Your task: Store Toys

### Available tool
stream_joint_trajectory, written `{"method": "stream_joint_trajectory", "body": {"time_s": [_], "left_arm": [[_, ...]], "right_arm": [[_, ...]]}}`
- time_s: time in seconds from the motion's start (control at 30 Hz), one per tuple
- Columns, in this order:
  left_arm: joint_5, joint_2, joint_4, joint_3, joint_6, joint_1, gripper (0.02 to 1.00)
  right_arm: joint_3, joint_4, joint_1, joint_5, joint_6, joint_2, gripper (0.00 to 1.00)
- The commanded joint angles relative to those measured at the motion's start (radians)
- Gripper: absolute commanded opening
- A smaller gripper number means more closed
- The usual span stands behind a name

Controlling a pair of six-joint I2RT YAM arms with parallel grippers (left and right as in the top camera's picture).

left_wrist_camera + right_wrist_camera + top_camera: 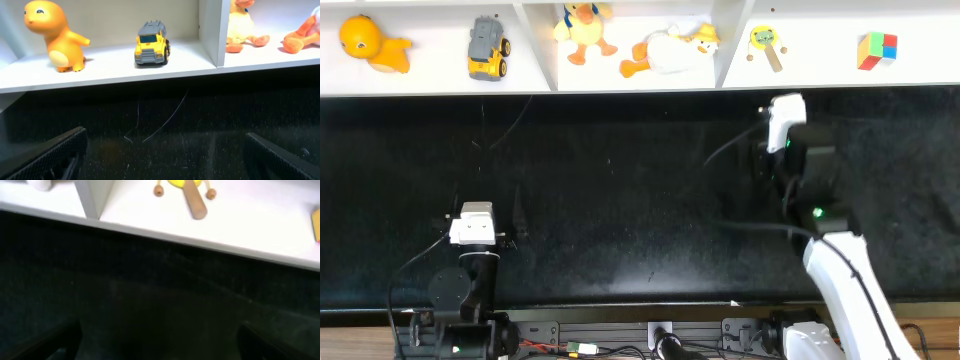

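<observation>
Toys stand on the white shelf (pixel 640 82) along the far edge: an orange dinosaur (pixel 367 43), a yellow truck (pixel 488 48), a yellow duck plush (pixel 584 28), a white duck plush (pixel 670 50), a yellow rattle drum (pixel 765 44) and a colourful cube (pixel 877 48). My left gripper (pixel 165 162) is open and empty well above the black mat, near its base, facing the dinosaur (pixel 54 35) and truck (pixel 152 43). My right gripper (pixel 160 345) is open and empty over the mat just short of the shelf edge, below the rattle drum (pixel 187 190).
White dividers (pixel 542 40) split the shelf into compartments. The black mat (pixel 620 200) covers the table between the arms and the shelf. The right arm (pixel 825 215) stretches up the right side. Cables run along the front edge (pixel 650 340).
</observation>
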Motion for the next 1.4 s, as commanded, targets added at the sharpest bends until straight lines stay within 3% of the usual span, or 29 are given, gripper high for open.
{"method": "stream_joint_trajectory", "body": {"time_s": [0.03,0.33,0.6,0.97,1.4], "left_arm": [[-0.005,-0.011,-0.005,-0.001,0.015,0.006,0.998],[-0.005,-0.011,-0.004,-0.001,0.015,0.006,0.998],[-0.005,-0.011,-0.005,-0.001,0.015,0.006,0.998],[-0.005,-0.011,-0.005,-0.001,0.015,0.006,0.998],[-0.005,-0.011,-0.004,-0.001,0.015,0.006,0.998]], "right_arm": [[-0.135,0.067,0.002,0.058,0.167,-0.122,0.996],[-0.354,0.114,0.003,0.059,0.237,-0.446,0.993],[-0.438,0.142,-0.014,0.059,0.240,-0.613,0.996],[-0.592,0.318,-0.018,0.053,0.243,-0.819,0.993],[-0.624,0.174,-0.069,0.031,0.243,-1.112,0.998]]}}
